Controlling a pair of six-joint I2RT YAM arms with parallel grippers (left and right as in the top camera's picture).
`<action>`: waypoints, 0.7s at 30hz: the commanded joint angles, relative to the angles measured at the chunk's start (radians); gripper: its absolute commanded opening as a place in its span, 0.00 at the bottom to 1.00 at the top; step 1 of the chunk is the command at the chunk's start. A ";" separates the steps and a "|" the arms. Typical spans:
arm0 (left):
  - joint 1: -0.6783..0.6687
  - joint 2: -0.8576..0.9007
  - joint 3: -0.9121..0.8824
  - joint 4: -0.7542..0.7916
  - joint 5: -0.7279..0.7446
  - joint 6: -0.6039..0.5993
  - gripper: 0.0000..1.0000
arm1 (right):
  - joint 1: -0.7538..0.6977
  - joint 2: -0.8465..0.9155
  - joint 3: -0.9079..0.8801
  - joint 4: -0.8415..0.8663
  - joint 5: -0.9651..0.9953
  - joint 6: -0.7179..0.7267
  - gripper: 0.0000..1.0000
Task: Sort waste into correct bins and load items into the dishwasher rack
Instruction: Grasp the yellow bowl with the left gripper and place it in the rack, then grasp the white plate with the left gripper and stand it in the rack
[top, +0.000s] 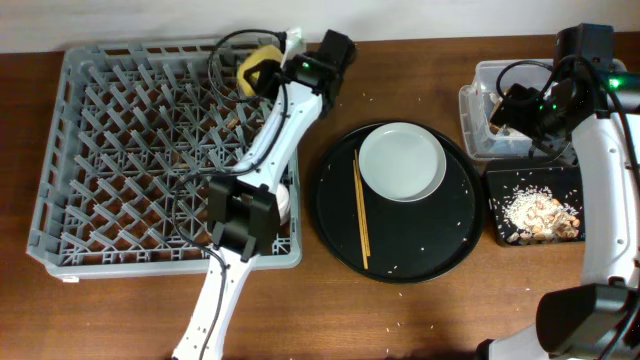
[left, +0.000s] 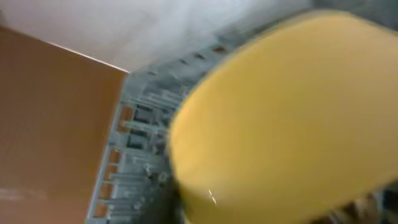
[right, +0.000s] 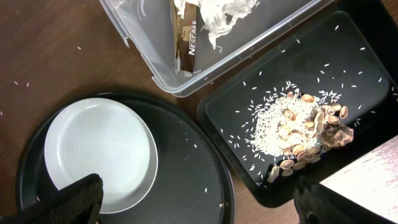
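My left gripper (top: 256, 82) is over the far right corner of the grey dishwasher rack (top: 120, 150), opening at the yellow bowl (top: 263, 60). The bowl fills the blurred left wrist view (left: 286, 112) and hides the fingers. My right gripper (top: 512, 108) hangs open and empty above the clear tub (top: 478, 88). Its fingers (right: 199, 208) spread wide. The napkin (right: 217, 15) and brown wrapper (right: 185, 37) lie in the tub (right: 249, 43). Rice and scraps (right: 292, 124) lie in the black rectangular tray (right: 317, 59). The white plate (top: 402, 160) and chopsticks (top: 360, 205) are on the round tray.
The large round black tray (top: 400, 245) sits between the rack and the bins, with stray rice grains on it and on the table. A pale round object (top: 285, 203) sits in the rack's front right corner beside my left arm. The cups are not identifiable.
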 joint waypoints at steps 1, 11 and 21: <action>-0.005 0.020 -0.005 -0.046 0.125 -0.003 0.59 | -0.001 0.004 -0.002 0.000 0.009 0.000 0.98; -0.013 -0.159 0.219 -0.185 1.273 -0.003 0.80 | -0.001 0.004 -0.002 0.000 0.009 0.000 0.98; -0.129 0.073 0.032 -0.014 1.224 -0.004 0.66 | -0.001 0.004 -0.002 0.000 0.009 0.000 0.98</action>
